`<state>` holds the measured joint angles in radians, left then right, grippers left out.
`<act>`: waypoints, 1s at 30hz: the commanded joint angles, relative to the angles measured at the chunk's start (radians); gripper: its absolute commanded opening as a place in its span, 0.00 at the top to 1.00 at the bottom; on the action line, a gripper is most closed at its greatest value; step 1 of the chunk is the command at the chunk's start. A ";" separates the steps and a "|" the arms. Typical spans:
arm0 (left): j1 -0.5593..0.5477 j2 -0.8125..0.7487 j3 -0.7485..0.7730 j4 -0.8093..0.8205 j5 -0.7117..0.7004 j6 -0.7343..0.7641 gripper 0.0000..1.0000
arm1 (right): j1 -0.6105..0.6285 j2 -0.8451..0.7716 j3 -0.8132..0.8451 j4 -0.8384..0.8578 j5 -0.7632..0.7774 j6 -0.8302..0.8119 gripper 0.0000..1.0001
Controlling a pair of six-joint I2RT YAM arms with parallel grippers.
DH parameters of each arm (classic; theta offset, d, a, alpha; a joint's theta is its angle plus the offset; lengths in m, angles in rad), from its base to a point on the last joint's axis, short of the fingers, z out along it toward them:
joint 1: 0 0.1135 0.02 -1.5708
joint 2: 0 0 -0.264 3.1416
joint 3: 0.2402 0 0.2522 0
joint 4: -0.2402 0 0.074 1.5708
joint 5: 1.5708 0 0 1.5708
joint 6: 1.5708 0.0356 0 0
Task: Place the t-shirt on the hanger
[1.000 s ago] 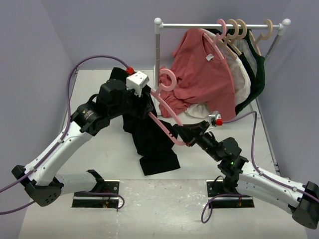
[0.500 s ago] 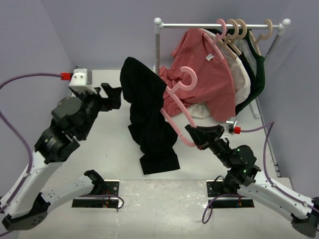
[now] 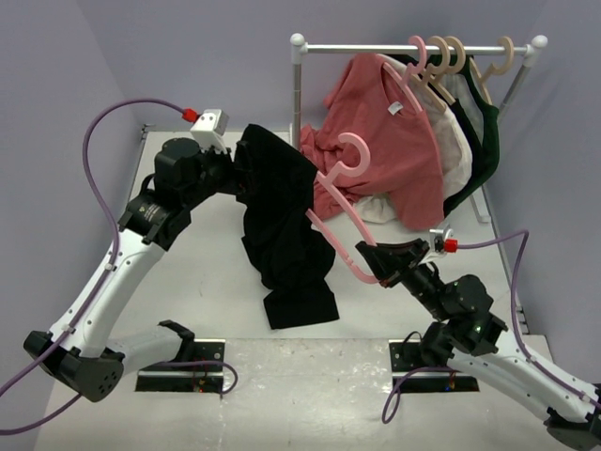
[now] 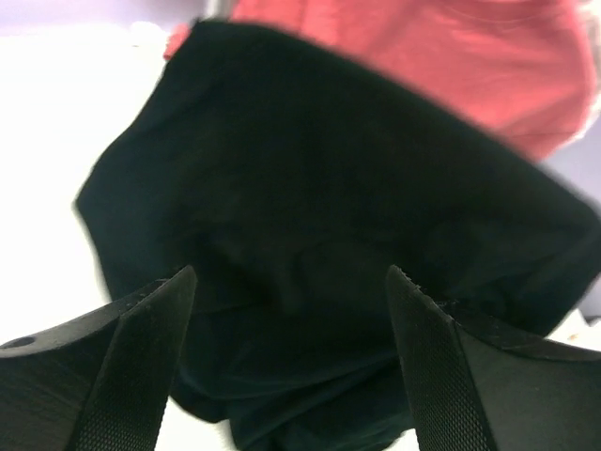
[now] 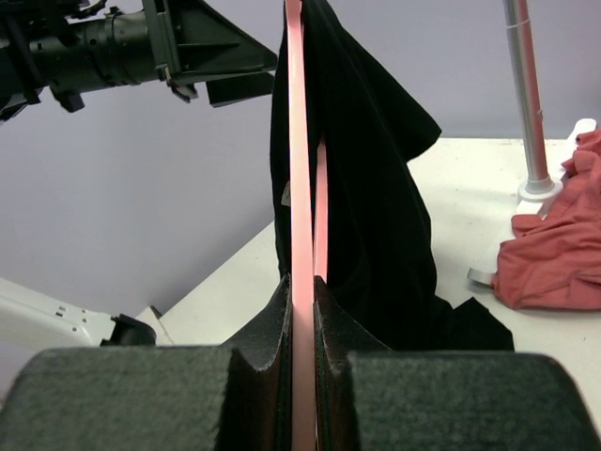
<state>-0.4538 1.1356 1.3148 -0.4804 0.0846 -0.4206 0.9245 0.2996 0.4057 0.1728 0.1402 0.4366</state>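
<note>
Squeezing the right gripper [image 3: 376, 260] tight around the thin pink plastic hanger [image 3: 331, 218], pinching one slim bar between both fingers. Holding that hanger tilted in the air above the middle of the white table [image 3: 188, 272], hook pointing toward the far edge. Carrying the plain black soft cloth t-shirt [image 3: 282, 216] draped over the hanger's raised far arm, trailing its lower end down to lie crumpled toward the near edge. Spreading the left gripper [image 3: 232, 174] wide beside the top of the black cloth, toward the far-left side, clasping nothing.
</note>
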 commanded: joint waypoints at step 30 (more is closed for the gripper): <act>0.032 0.025 -0.087 0.086 0.040 0.010 1.00 | -0.001 0.072 0.102 0.026 -0.067 0.000 1.00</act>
<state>-0.4320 1.1962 1.2304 -0.3968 0.1374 -0.4428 0.9234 0.3600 0.4441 0.1316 0.0872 0.4373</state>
